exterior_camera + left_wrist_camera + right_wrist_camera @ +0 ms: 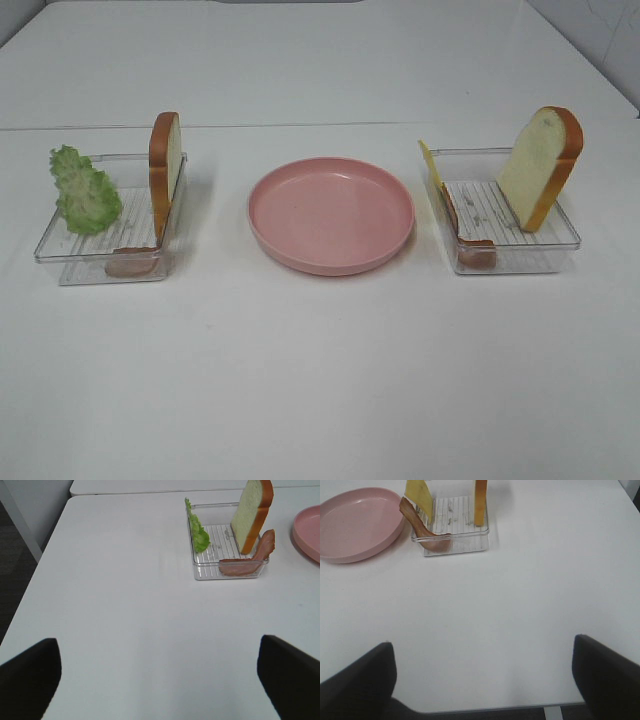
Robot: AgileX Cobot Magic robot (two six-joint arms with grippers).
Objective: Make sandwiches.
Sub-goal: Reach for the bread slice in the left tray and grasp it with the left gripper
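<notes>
No sandwich is begun; the task stands at its first step, with every part in a tray and nothing on the plate.

At the left, the left gripper [160,680] hangs over bare table [320,380], well short of the food, jaws wide apart and empty. Ahead of it, the left tray [48,256] holds the lettuce [85,190] leaning at the outer wall; the left bread slice [166,165] stands on edge against the wall nearer the plate; the left bacon strip [132,262] slumps along the near end.

In the middle sits the plate [331,213], pink and bare, apart from both trays.

At the right, the right tray [520,262] holds the cheese [428,165] propped on the wall nearer the plate; the right bacon strip [476,250] curls in the near corner below it; the right bread slice [542,165] tilts against the outer wall. The right gripper [482,680] hangs over the table near its edge, jaws apart, holding nothing.

The likely next move is to carry one bread slice to the plate as a base. Each slice stands on edge, so the jaws would close across its flat faces from above and then lay it flat. A light toy slice may tip or drag its tray, so a square, gentle approach seems wise.

No brand, label or writing can be read anywhere.
</notes>
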